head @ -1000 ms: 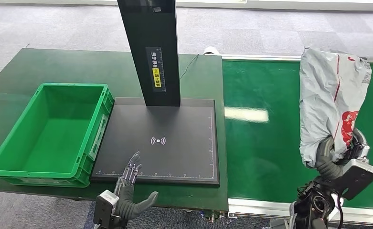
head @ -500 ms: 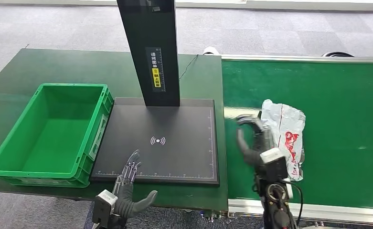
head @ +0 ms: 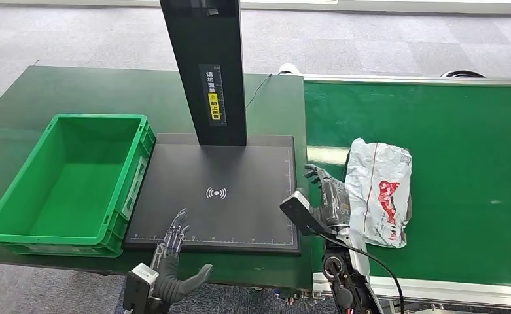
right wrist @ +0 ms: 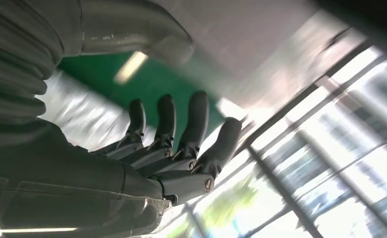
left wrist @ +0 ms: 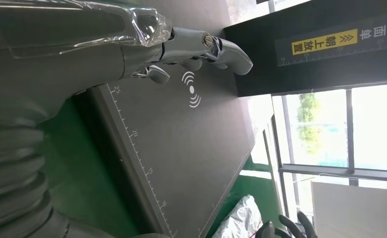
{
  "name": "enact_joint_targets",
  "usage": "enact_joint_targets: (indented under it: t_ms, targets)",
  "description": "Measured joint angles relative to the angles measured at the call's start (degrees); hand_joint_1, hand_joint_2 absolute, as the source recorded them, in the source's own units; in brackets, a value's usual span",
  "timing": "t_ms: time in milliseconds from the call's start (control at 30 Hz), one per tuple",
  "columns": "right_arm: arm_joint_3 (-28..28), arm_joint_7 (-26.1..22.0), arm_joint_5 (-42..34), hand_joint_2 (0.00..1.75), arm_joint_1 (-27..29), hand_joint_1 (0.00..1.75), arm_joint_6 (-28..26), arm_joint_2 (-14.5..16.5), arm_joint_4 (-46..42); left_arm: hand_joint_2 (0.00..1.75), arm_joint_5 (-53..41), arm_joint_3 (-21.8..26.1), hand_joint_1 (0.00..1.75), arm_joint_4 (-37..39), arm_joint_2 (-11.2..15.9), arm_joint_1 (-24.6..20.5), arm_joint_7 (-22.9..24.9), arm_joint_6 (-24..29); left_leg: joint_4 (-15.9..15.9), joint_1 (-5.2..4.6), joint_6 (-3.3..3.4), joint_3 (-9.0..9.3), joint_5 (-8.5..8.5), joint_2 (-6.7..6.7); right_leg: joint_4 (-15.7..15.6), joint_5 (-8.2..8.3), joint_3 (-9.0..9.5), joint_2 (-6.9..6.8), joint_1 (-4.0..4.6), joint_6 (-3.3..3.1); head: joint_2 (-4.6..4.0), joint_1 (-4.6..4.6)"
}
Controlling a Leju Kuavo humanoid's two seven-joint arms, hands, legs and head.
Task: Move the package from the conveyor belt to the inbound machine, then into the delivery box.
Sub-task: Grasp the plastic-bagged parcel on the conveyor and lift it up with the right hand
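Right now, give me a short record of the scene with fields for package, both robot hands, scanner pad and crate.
package: grey bag lying on the green conveyor belt
right robot hand: fingers apart, beside the package, between it and the pad; contact unclear
left robot hand: open, at the pad's near edge
scanner pad: black, nothing on it
crate: green, nothing inside

The scanner post (head: 203, 65) is cut off by the picture's top edge. The right hand (head: 328, 199) partly covers the package's (head: 378, 193) left side, so contact cannot be told.

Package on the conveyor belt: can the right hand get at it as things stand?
Probably yes. The right hand, fingers apart, is right beside the package lying on the conveyor belt, with nothing between them.
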Motion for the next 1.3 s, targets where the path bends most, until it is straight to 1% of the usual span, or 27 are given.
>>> enact_joint_targets:
  t_ms: [67,100,167,233,333,433,467,533,633,700,767,867,933,1067,1100,1133,1200,1267,1300]
  targets:
    - [-1.27,9.53,9.33,1.75,-1.09,0.0,-5.82,-0.71,2.39,1.75,-0.02,-0.01,0.0,-0.96,-0.01,0.43,0.61,-0.16,0.01,0.0,0.0,0.01,0.0,0.01,0.0,0.01,-0.01,0.0,0.0,0.0,0.0,-0.01]
    - [-2.28,13.31,12.93,1.75,-1.72,0.0,-7.59,-1.19,3.78,1.75,-0.02,-0.01,0.0,-1.29,-0.02,0.56,0.85,-0.28,0.01,0.0,0.0,0.01,0.01,-0.01,0.0,0.01,0.0,-0.01,-0.01,0.0,0.0,-0.01]
    - [-5.06,18.46,18.41,1.75,-3.05,0.0,-9.8,-2.34,6.75,1.75,-0.02,-0.01,0.0,-1.79,-0.02,0.8,1.26,-0.6,0.02,-0.01,0.01,0.0,0.01,-0.07,0.0,0.01,0.02,-0.03,-0.01,0.01,0.0,0.0]
    - [-8.39,20.26,21.48,1.75,-4.09,0.0,-10.87,-3.41,9.39,1.75,-0.01,-0.01,0.0,-2.11,-0.02,1.03,1.42,-0.83,0.02,-0.01,0.01,-0.01,0.0,-0.06,0.0,0.01,0.03,-0.01,-0.02,0.01,0.01,0.01]
    - [-11.89,21.4,23.38,1.75,-4.73,0.0,-11.58,-4.26,11.93,1.75,0.01,-0.02,0.0,-2.38,-0.03,1.15,1.42,-0.99,0.02,-0.02,0.01,-0.01,0.0,-0.02,0.0,0.02,-0.01,0.0,-0.02,0.01,0.02,-0.01]
    - [-14.41,25.26,25.1,1.75,-5.32,0.0,-12.73,-5.4,13.79,1.75,0.03,-0.02,0.0,-2.41,-0.04,1.13,1.42,-1.11,0.03,-0.01,0.01,-0.03,0.0,-0.13,-0.01,0.01,-0.04,-0.05,-0.02,0.01,0.01,-0.02]
    - [-15.59,25.86,25.2,1.75,-5.78,0.0,-12.9,-6.08,14.58,1.75,0.05,-0.02,0.0,-2.41,-0.04,1.11,1.42,-1.2,0.03,-0.01,0.01,-0.04,0.0,-0.16,-0.01,0.01,-0.04,-0.08,-0.02,0.01,0.0,-0.02]
    - [-18.78,24.79,23.91,1.75,-7.05,0.0,-11.8,-7.79,16.46,1.75,0.12,0.0,0.0,-2.41,-0.07,1.02,1.42,-1.52,0.03,-0.01,0.01,-0.06,0.0,-0.18,-0.01,0.01,-0.02,-0.09,-0.02,0.02,0.0,0.0]
    - [-23.91,21.41,20.6,1.75,-8.79,0.0,-6.57,-9.99,19.19,1.75,0.24,0.02,0.0,-2.41,-0.12,0.81,1.42,-1.99,0.03,-0.04,0.02,-0.06,0.0,-0.16,-0.01,0.02,-0.01,-0.09,-0.06,0.02,0.0,0.01]
    - [-26.41,20.18,19.46,1.75,-9.44,0.0,-4.02,-10.87,20.68,1.75,0.26,0.02,0.0,-2.41,-0.13,0.65,1.42,-2.09,0.03,-0.06,0.02,-0.06,0.0,-0.16,-0.01,0.02,-0.01,-0.09,-0.08,0.03,0.0,0.0]
    - [-28.23,18.54,17.96,1.75,-9.92,0.0,-1.58,-11.25,21.93,1.75,0.26,0.02,0.0,-2.39,-0.13,0.45,1.42,-2.13,0.04,-0.06,0.02,-0.06,0.0,-0.16,-0.01,0.02,-0.02,-0.08,-0.08,0.03,0.0,-0.01]
    - [-30.53,14.16,14.14,1.75,-10.54,0.0,4.97,-11.31,23.65,1.75,0.33,0.0,0.0,-2.2,-0.13,0.08,1.34,-2.15,0.03,-0.03,0.01,-0.05,0.0,-0.18,-0.01,0.02,-0.03,-0.09,-0.05,0.02,0.0,-0.01]
    - [-31.85,11.51,12.01,1.75,-10.8,0.0,8.43,-11.31,24.65,1.75,0.4,-0.01,0.0,-1.92,-0.13,-0.17,1.27,-2.14,0.03,-0.02,0.01,-0.06,0.0,-0.18,0.0,0.01,-0.03,-0.09,-0.03,0.02,0.0,-0.01]
    - [-33.72,7.86,9.24,1.75,-11.34,0.0,12.28,-11.32,26.55,1.75,0.42,-0.01,0.0,-1.4,-0.13,-0.72,1.25,-2.16,0.03,-0.02,0.01,-0.07,0.0,-0.14,0.0,0.01,-0.03,-0.08,-0.02,0.02,0.0,0.0]
    - [-34.08,6.52,8.61,1.75,-11.42,0.0,12.26,-11.32,26.96,1.75,0.42,-0.01,0.0,-1.32,-0.13,-0.8,1.25,-2.18,0.03,-0.02,0.01,-0.07,0.0,-0.14,0.0,0.01,-0.03,-0.08,-0.03,0.02,0.0,0.0]
    - [-34.38,5.0,8.1,1.75,-11.43,0.0,10.9,-11.27,27.26,1.75,0.42,-0.01,0.0,-1.28,-0.13,-0.83,1.25,-2.19,0.03,-0.03,0.01,-0.07,0.0,-0.14,0.0,0.01,-0.03,-0.08,-0.04,0.02,0.0,0.0]
    - [-34.87,2.29,7.66,1.75,-11.46,0.0,4.41,-10.98,27.46,1.75,0.42,-0.01,0.0,-1.3,-0.14,-0.74,1.26,-2.18,0.03,-0.04,0.02,-0.09,0.0,-0.17,0.0,0.01,-0.03,-0.09,-0.05,0.02,0.0,-0.01]
    - [-35.14,0.59,7.54,1.75,-11.62,0.0,-3.11,-10.52,27.03,1.75,0.31,-0.01,0.0,-1.38,-0.15,-0.52,1.27,-2.1,0.03,-0.04,0.02,-0.09,0.01,-0.18,0.0,0.01,-0.02,-0.09,-0.05,0.02,0.0,0.0]
    - [-35.21,-0.08,7.34,1.75,-11.69,0.0,-5.86,-10.22,26.48,1.75,0.2,-0.01,0.0,-1.41,-0.15,-0.41,1.27,-2.04,0.03,-0.04,0.02,-0.09,0.01,-0.17,0.0,0.02,-0.03,-0.09,-0.05,0.02,0.0,0.0]
